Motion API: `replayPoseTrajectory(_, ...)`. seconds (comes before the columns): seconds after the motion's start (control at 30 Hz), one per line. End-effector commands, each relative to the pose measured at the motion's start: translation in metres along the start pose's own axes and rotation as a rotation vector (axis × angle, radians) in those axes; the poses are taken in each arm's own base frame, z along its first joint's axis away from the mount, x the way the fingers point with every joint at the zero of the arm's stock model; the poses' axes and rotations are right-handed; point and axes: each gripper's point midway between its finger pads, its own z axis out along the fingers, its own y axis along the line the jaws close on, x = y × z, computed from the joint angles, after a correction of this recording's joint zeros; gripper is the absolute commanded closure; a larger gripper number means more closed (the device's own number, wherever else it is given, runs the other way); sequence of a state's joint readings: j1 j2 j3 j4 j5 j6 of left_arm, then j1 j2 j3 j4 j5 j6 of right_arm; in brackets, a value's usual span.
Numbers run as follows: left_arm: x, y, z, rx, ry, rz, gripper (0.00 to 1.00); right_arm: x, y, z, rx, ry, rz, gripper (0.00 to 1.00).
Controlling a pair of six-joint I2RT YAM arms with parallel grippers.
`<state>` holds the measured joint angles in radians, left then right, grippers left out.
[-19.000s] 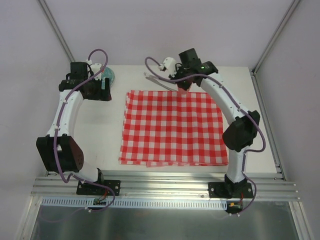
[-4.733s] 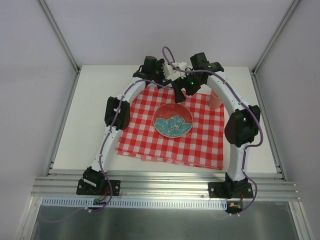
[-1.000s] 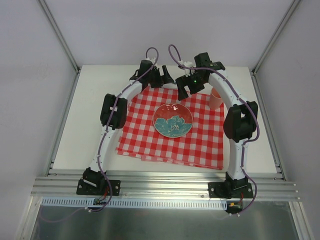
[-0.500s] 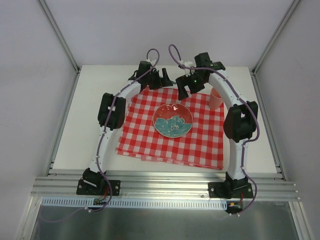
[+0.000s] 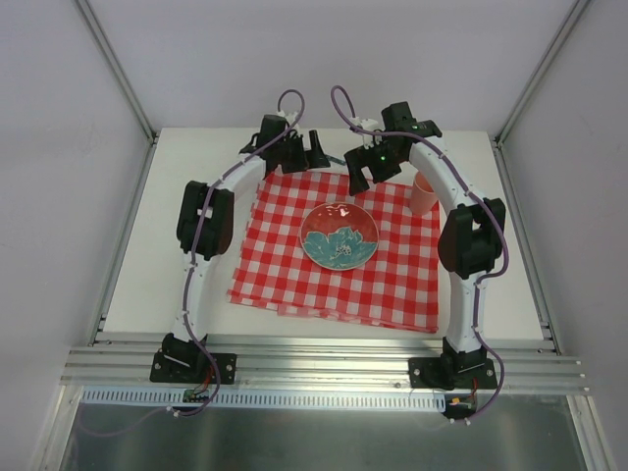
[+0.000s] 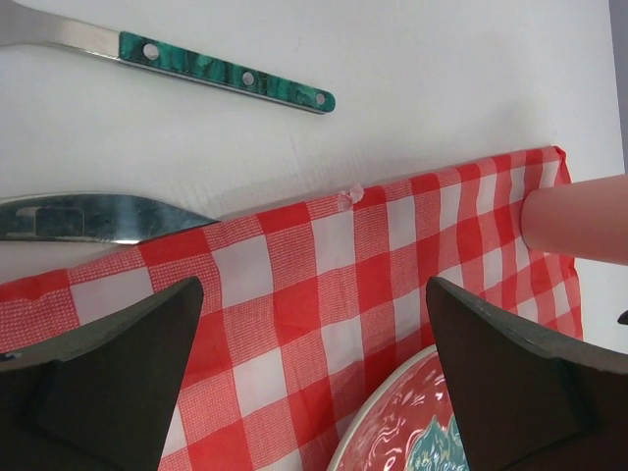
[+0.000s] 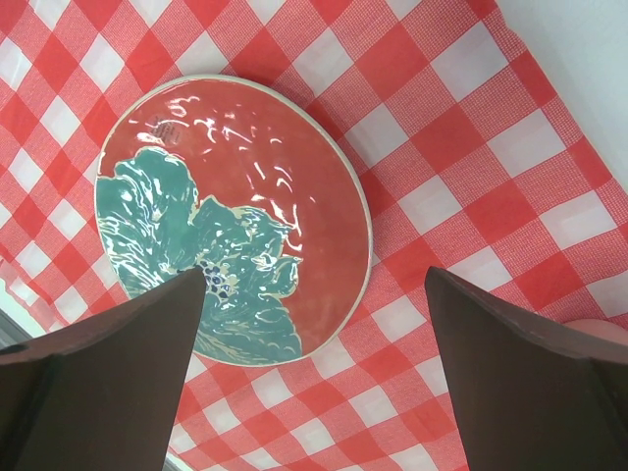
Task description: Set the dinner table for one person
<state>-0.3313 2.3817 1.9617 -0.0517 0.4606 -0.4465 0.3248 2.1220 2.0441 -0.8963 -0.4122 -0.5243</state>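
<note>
The dinner table (image 5: 167,255) spreads off-white beneath me from its near rail. On it lies a red-and-white checked cloth (image 5: 294,280), and near the cloth's middle rests a red plate (image 5: 340,235) with a blue-green flower pattern. A pink cup (image 5: 424,194) stands at the cloth's far right corner. My right gripper (image 7: 314,280) hangs over the cloth just beyond the plate, jaws spread wide, holding nothing. My left gripper (image 6: 314,324) hovers over the cloth's far edge, jaws likewise wide and empty. Past them is bare tabletop, where a green-handled utensil (image 6: 226,75) and a steel blade (image 6: 98,216) lie.
</note>
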Motion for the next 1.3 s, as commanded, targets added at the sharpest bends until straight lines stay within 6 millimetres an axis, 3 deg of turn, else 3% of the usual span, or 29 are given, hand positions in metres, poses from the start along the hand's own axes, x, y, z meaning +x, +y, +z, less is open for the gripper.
replayPoseTrajectory(0.0, -0.022, -0.016, -0.028, 0.003, -0.041, 0.048, 0.01, -0.016, 0.002, -0.012, -0.004, -0.052, -0.006, 0.00)
replayPoseTrajectory(0.23, 0.021, -0.006, -0.037, -0.030, 0.047, -0.114, 0.01, -0.008, 0.005, -0.015, -0.008, -0.036, -0.001, 0.00)
replayPoseTrajectory(0.4, 0.039, -0.002, -0.048, -0.052, 0.080, -0.192, 0.01, -0.011, 0.002, -0.018, -0.007, -0.046, 0.013, 0.01)
replayPoseTrajectory(0.73, 0.108, 0.016, -0.104, -0.173, 0.156, -0.325, 0.01, -0.013, 0.002, -0.015, -0.012, -0.050, 0.030, 0.00)
replayPoseTrajectory(0.83, 0.122, 0.021, -0.112, -0.202, 0.168, -0.349, 0.01, -0.015, 0.001, -0.015, -0.011, -0.054, 0.031, 0.01)
replayPoseTrajectory(1.0, 0.125, 0.027, -0.119, -0.235, 0.155, -0.299, 0.01, -0.018, 0.003, -0.015, -0.012, -0.061, 0.025, 0.00)
replayPoseTrajectory(1.1, 0.105, 0.016, -0.117, -0.188, 0.149, -0.098, 0.01, -0.018, 0.004, -0.016, -0.011, -0.062, 0.021, 0.00)
replayPoseTrajectory(1.13, 0.088, 0.014, -0.118, -0.205, 0.127, -0.046, 0.01, -0.018, 0.002, -0.017, -0.006, -0.065, 0.024, 0.00)
replayPoseTrajectory(1.27, 0.053, 0.018, -0.127, -0.271, 0.084, 0.157, 0.01, -0.020, 0.002, -0.017, -0.002, -0.069, 0.027, 0.00)
